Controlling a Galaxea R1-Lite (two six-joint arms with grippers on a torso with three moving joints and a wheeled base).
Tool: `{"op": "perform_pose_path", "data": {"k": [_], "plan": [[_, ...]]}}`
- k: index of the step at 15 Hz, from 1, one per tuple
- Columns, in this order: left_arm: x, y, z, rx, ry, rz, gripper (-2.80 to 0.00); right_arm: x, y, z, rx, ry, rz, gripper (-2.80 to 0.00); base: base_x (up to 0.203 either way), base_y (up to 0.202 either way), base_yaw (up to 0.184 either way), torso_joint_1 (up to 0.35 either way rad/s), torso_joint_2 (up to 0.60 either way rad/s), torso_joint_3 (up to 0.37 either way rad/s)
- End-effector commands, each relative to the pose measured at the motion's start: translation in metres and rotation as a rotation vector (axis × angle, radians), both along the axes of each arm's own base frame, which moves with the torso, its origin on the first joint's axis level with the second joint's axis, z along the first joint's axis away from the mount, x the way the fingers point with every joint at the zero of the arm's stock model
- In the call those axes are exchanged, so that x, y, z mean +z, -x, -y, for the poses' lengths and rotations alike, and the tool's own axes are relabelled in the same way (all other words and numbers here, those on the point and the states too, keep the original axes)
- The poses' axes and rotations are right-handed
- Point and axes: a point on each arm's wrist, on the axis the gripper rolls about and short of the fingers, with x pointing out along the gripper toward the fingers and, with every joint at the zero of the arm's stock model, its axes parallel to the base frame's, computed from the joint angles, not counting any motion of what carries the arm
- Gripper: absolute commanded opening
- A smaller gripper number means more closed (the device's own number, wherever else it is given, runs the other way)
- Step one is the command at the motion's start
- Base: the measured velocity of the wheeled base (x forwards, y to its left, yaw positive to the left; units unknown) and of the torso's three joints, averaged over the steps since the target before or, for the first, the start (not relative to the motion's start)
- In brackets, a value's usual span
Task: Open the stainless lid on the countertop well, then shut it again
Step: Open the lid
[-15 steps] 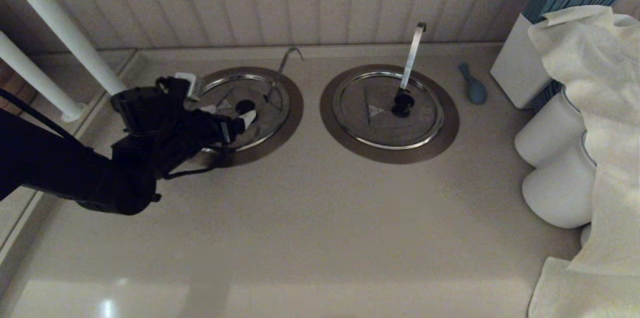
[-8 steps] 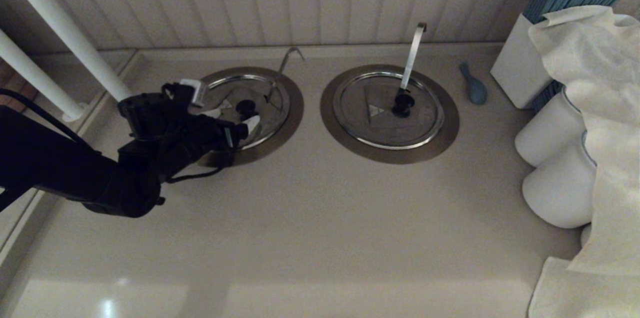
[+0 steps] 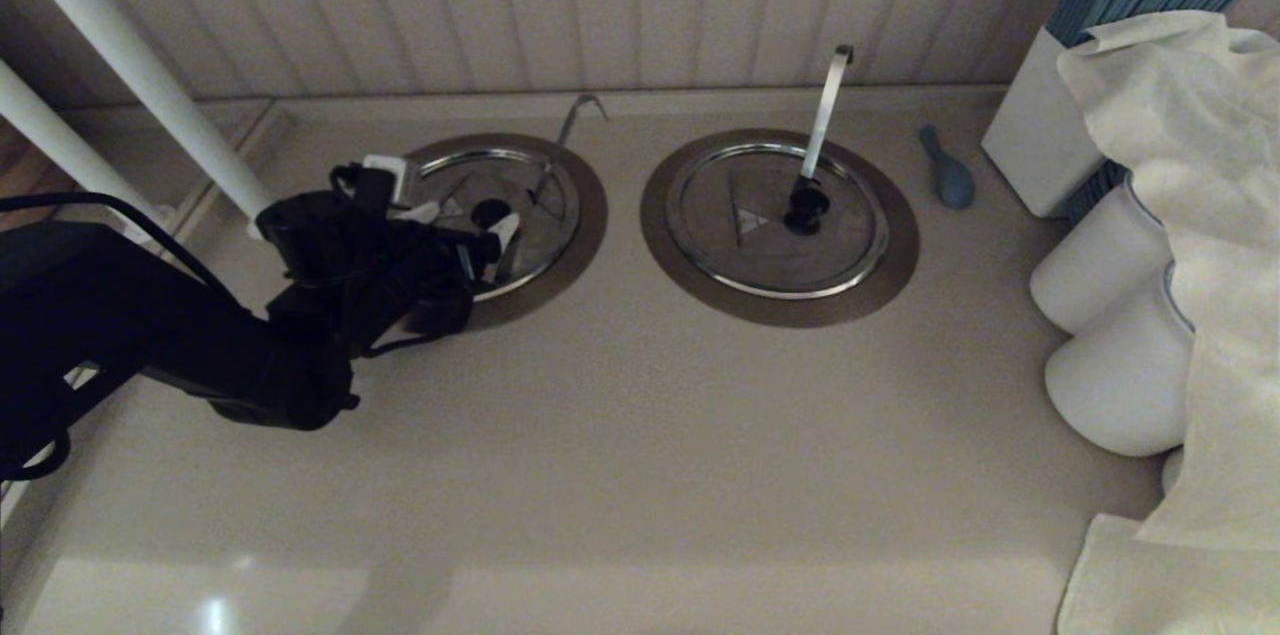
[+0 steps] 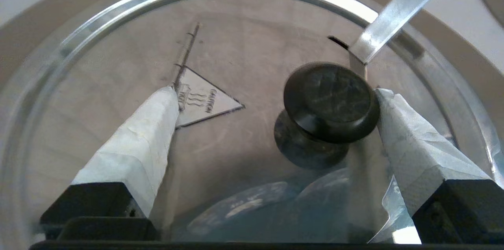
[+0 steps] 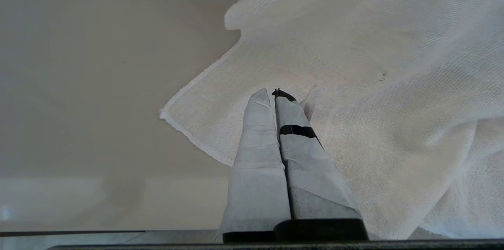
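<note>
The stainless lid (image 3: 545, 215) lies flat and closed in the countertop well, inside its brown collar (image 3: 588, 215). A thin grey hooked handle (image 3: 572, 123) rises at the lid's notch. My left gripper (image 3: 465, 223) hovers low over the lid, open. Its taped fingers straddle the black knob (image 3: 490, 212). In the left wrist view the knob (image 4: 328, 100) sits close against one fingertip (image 4: 388, 104), with a wide gap to the other; the gripper (image 4: 275, 93) holds nothing. The lid (image 4: 252, 53) carries a triangular caution mark. My right gripper (image 5: 271, 94) is shut above a white cloth (image 5: 374, 84), outside the head view.
The twin lid (image 3: 780, 225) with a broad bright handle (image 3: 825, 110) sits to the right. A blue spoon (image 3: 948, 173), a white box of blue sticks (image 3: 1040, 145), white jars (image 3: 1100, 265) and draped cloth (image 3: 1190, 215) crowd the right side. White pipes (image 3: 130, 55) slant at the left.
My left arm has swung rightward and the gripper has shifted a little toward the wall, so its open fingers now flank the knob. The lid has not moved.
</note>
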Motion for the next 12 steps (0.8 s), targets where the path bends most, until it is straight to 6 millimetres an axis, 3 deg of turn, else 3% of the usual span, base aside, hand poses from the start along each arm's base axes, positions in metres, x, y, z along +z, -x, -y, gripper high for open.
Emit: {"op": "perform_pose_path", "data": {"k": [1, 12], "plan": [[-0.006, -0.003, 0.0, 0.0, -0.002, -0.008, 0.0, 0.0, 0.0, 0.0, 0.0, 0.0, 0.0, -2.8, 0.0, 0.0, 0.0, 0.0, 0.0, 0.0], [0.005, -0.009, -0.009, 0.075, 0.003, 0.037, 0.0, 0.0, 0.0, 0.0, 0.0, 0.0, 0.0, -2.8, 0.0, 0.0, 0.0, 0.0, 0.0, 0.0]]}}
